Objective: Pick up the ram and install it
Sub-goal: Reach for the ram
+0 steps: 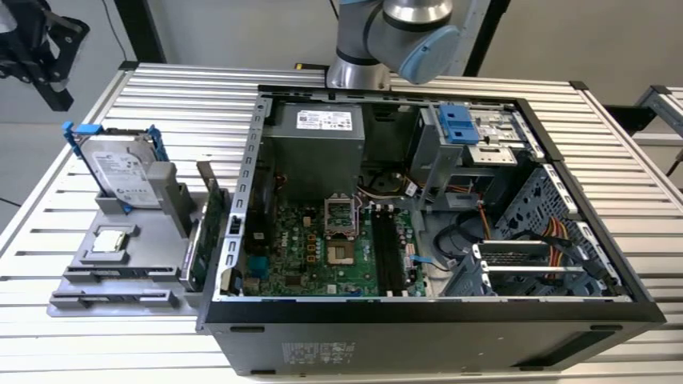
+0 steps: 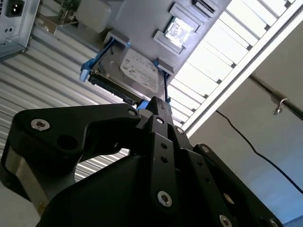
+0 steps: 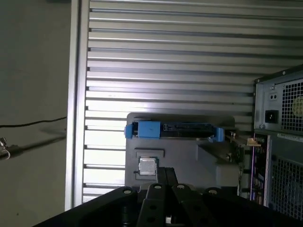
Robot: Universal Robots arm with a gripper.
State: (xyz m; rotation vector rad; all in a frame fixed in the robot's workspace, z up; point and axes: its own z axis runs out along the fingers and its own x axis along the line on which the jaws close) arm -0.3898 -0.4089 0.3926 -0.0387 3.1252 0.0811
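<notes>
The ram (image 1: 227,240) appears to be the thin stick standing on its long edge in the long low holders at the front of the grey tray (image 1: 107,305). It sits in front of the processor, apart from the taller dark green expansion card (image 1: 210,208). Standing upright leaves the stick's top edge exposed, presumably so that fingers coming from above can close across its thin faces.

Your gripper (image 3: 167,172) is well apart from it, held high off the far end of the tray. The hard drive (image 1: 117,172) in its blue carrier lies between the gripper and the ram. In both wrist views the fingers look pressed together with nothing between them, so the gripper is closed and empty. From that stand-off both wrist cameras see the tray and its parts in one look, which is likely why it hangs there.

Beyond the ram lies the computer case (image 1: 427,316), on its side on the slatted table (image 1: 192,88) with the panel off. Laid that way, the long black memory slots (image 1: 389,252) face upward and look vacant — the ram is not yet picked up or installed.
</notes>
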